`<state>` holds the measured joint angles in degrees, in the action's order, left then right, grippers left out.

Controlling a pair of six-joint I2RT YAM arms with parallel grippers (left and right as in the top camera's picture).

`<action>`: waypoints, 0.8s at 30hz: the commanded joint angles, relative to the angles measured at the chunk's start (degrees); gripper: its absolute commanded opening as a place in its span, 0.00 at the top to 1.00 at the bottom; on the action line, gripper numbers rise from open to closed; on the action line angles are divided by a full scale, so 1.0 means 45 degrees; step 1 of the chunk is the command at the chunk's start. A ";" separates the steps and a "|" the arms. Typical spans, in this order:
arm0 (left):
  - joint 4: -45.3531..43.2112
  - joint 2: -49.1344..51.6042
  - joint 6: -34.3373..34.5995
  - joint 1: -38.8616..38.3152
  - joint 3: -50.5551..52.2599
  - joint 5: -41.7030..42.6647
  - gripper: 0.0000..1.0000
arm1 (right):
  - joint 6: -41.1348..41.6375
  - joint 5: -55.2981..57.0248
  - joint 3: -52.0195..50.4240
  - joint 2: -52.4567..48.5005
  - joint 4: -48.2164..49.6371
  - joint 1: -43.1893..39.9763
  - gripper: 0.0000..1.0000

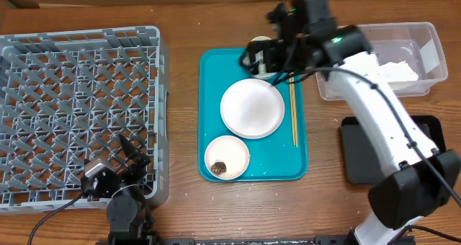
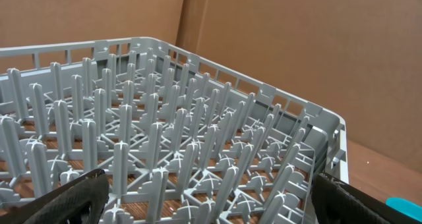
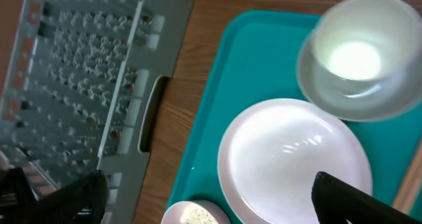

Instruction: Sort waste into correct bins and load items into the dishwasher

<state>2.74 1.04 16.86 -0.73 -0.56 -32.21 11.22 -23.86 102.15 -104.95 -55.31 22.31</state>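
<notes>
Hovering over the far end of the teal tray [image 1: 277, 166], the right hand [image 1: 270, 58] has its fingers spread wide and grasps nothing. In its wrist view the two dark fingers sit at the lower corners of the frame, well apart, with a white bowl [image 3: 356, 56] upright on the tray beyond them. Just beside the bowl lies a large white plate [image 1: 252, 108], empty and flat in the middle of the tray. Nearer the robot sits a small white dish [image 1: 227, 157] carrying brown scraps [image 1: 220, 167]. A pair of wooden chopsticks [image 1: 293, 112] lies along the tray's right side, next to the large plate.

Left of the tray stands the grey dishwasher rack [image 1: 72, 108], with no dishes among its pegs. The left hand [image 1: 133, 155] hangs over the rack's near right corner, also released, its fingers far apart in the left wrist view.

On the worktop [image 1: 184, 29] to the right stand a clear plastic bin [image 1: 425, 50] holding white paper [image 1: 396, 68] and, nearer, a black bin [image 1: 360, 151] partly hidden by the right arm.
</notes>
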 commanded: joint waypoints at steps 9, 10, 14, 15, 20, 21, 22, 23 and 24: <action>0.0000 0.0015 0.0209 -0.0010 0.0053 -0.0180 0.00 | 0.0223 0.1379 0.0053 0.0355 0.0738 0.0471 0.00; 0.0000 0.0015 0.0209 -0.0010 0.0053 -0.0185 0.00 | 0.0223 0.1384 0.0083 0.0398 0.0661 0.0214 0.00; -0.0107 0.0015 0.0214 -0.0010 0.0053 -0.0228 0.00 | 0.0214 0.0787 0.0107 0.0767 0.0379 -0.0894 0.00; -0.0107 0.0015 0.0214 -0.0010 0.0053 -0.0228 0.00 | 0.0214 0.0296 0.0107 0.0835 0.0233 -0.1127 0.00; -0.0087 0.0015 0.0214 -0.0010 0.0053 -0.0219 0.00 | 0.0092 -0.0418 0.0102 0.0816 -0.1010 -0.2001 0.00; -0.0180 0.0015 0.0209 -0.0010 0.0053 -0.0253 0.00 | 0.0058 -0.0015 0.0097 0.0772 -0.1336 -0.2040 0.00; -0.0291 0.0015 0.0214 -0.0010 0.0053 -0.0272 0.00 | 0.0063 0.0423 0.0097 0.0704 -0.1593 -0.2035 0.00; -0.0379 0.0015 0.0330 -0.0010 0.0053 -0.0073 0.00 | 0.0063 0.0787 0.0073 0.0661 -0.1753 -0.2035 0.00; -0.0466 0.0015 0.0403 -0.0010 0.0053 0.0209 0.00 | 0.0068 0.1069 0.0000 0.0593 -0.1817 -0.2030 0.00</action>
<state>1.80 1.04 16.99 -0.73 -0.54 -32.21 11.92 -22.63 102.04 -103.44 -62.85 12.80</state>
